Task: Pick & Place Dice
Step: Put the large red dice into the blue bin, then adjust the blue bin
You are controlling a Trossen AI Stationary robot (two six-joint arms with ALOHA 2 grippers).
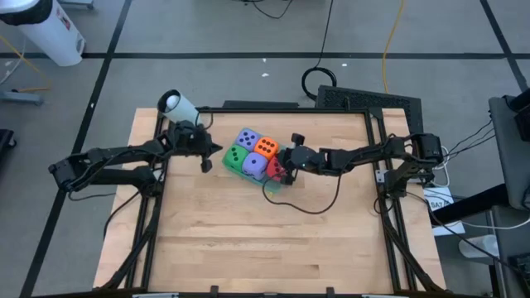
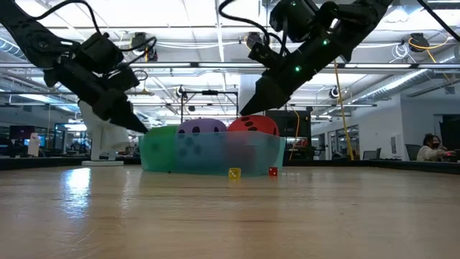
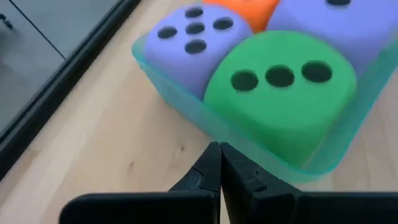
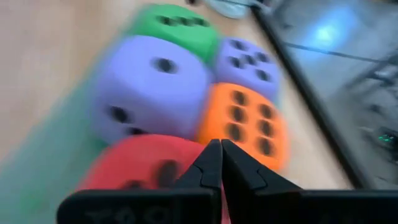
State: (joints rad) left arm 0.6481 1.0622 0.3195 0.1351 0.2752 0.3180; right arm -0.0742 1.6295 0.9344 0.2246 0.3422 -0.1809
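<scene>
Two tiny cubes, one yellow (image 2: 234,173) and one red (image 2: 272,171), lay on the wooden table (image 1: 248,240) in front of the teal tray (image 2: 215,155) as I watched from my remote station. All five dice sat packed inside that tray near the table's far middle: the green die (image 1: 237,156) at the left gripper's side, a purple die (image 1: 247,138) behind it, the orange die (image 1: 266,147) beside that, a second purple die (image 1: 256,165) toward the front, and the red die (image 1: 276,170) at the right gripper's end. My left gripper (image 1: 206,164) hung just outside the tray's left wall, its fingers clenched together on nothing, tips pointing at the green die. My right gripper (image 1: 286,168) hovered over the red die at the tray's opposite end, fingers likewise pressed tight and empty. Whether its tips touched the red die, I could not tell. A white cylinder (image 1: 177,105) stood at the table's far left corner.
</scene>
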